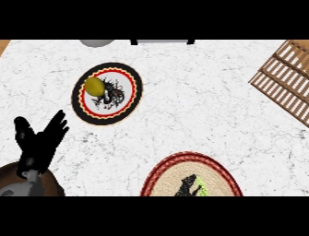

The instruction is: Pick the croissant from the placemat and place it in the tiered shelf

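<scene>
White marble surface (205, 101) w/ grey veining fills most of the head view; wood-toned strips show at its upper left and upper right corners. Landmark for everything below: the round placemat (108, 94), black rim, red-and-yellow zigzag ring, white centre w/ a dark drawing, lying flat on the marble left of centre.

Croissant (95, 86) sits on the placemat's left part, inside the ring, looking like a small yellow-olive lump; touching the mat, nothing else near it.

Left hand (39, 140) is below and left of the placemat, apart from it, black fingers straight and spread, pointing up-right toward the mat's lower rim. Relaxed, holding nothing. Grey forearm runs from it down to the lower left corner, over a dark brown round shape there.

Right hand: doesn't show anywhere.

Tiered shelf (296, 87), a brown slatted wooden rack, lies well to the right of the placemat at the view's right edge, tilted diagonally, partly cut off.

2nd mat (192, 177), woven tan w/ red-brown rim and a black figure plus a bit of green, is below-right of the placemat, cut by the lower edge.

Above the placemat, at the top edge: a grey rounded obj (98, 43) and a white item w/ dark ends (162, 41), both mostly cropped; can't tell what they are.
</scene>
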